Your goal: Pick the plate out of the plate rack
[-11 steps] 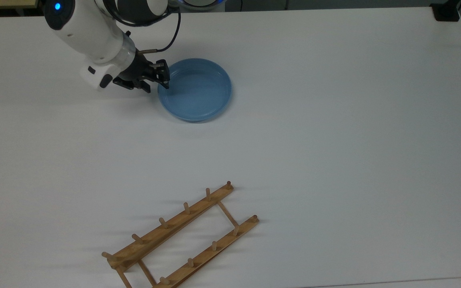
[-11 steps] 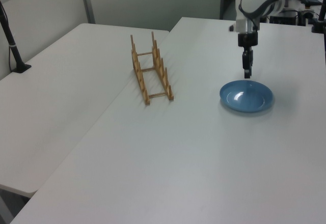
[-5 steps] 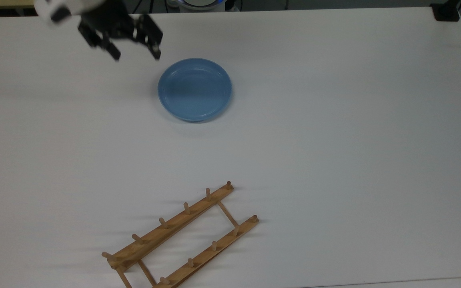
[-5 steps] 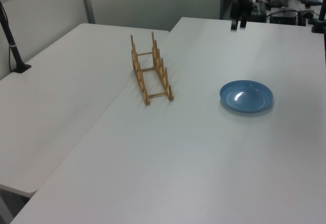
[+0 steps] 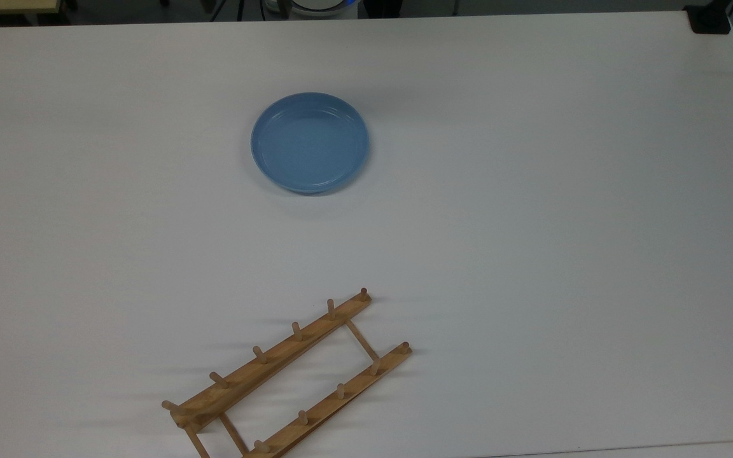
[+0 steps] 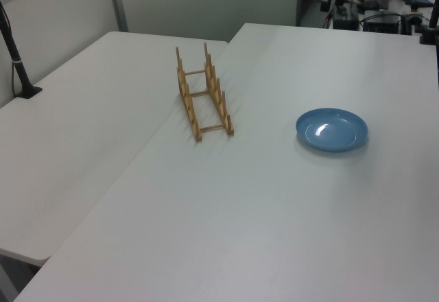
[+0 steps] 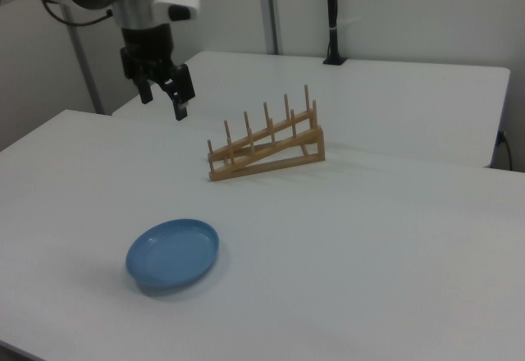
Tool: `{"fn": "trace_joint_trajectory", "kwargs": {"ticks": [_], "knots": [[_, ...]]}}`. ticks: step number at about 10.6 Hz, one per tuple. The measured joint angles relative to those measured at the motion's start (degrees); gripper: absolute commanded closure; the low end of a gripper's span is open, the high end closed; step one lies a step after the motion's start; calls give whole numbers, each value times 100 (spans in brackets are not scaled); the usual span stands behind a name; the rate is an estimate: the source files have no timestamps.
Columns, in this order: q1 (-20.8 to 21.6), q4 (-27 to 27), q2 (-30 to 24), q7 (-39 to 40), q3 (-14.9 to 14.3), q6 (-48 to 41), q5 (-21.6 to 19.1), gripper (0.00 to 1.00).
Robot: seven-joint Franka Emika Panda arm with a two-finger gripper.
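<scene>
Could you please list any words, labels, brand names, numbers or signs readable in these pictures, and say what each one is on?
There is no readable text.
The plate: plain blue, no print or mark.
The plate rack: bare wood, no label.
The table: plain white, no marking.
The arm and gripper in the right view: white and black housing, no legible lettering.

The plate, round, shallow, glossy light blue with a raised rim, lies flat and right side up on the surface. The plate rack, light-brown wood with two pegged rails joined by crossbars, stands well apart at the plate's 6 o'clock in the top view, holding nothing.
</scene>
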State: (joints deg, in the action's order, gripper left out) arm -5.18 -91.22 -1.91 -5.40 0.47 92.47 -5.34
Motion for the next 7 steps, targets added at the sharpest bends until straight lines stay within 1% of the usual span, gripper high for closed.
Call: {"fn": "trace_joint_trajectory", "kwargs": {"ticks": [1,2,4,5,7], "knots": [[153,0,-14,-92,0,-32,227,0],[225,-6,-12,-109,0,-33,330,0],[237,-12,-6,-108,-9,-33,593,0],[239,-12,3,-108,-11,41,681,0],[265,-15,35,-106,-10,245,724,0]]}}
